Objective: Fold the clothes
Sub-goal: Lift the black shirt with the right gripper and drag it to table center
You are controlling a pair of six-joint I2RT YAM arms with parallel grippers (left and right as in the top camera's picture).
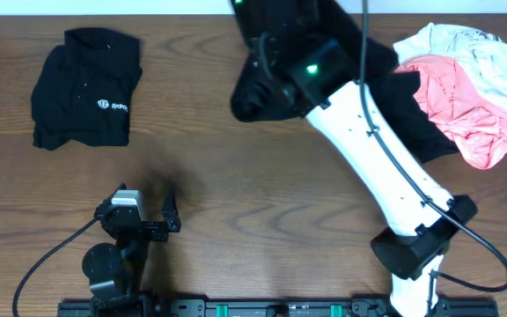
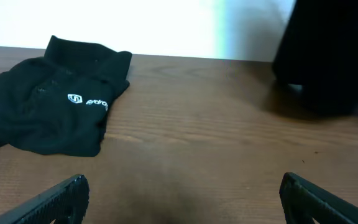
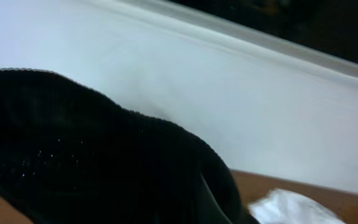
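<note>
Overhead: wooden table (image 1: 262,176), white wall (image 1: 104,5)

On your brown wooden table (image 1: 236,176), you'll see a folded black fabric garment with a small white logo (image 1: 86,88) at the far left. The left gripper (image 1: 148,207) sits near the front edge, jaws apart. The white right arm (image 1: 385,167) holds up a loose black fabric garment (image 1: 252,99) (its fingers are out of view). Another black garment lies beside a crumpled pink fabric garment (image 1: 460,119) and a crumpled white fabric garment (image 1: 482,57).
</note>
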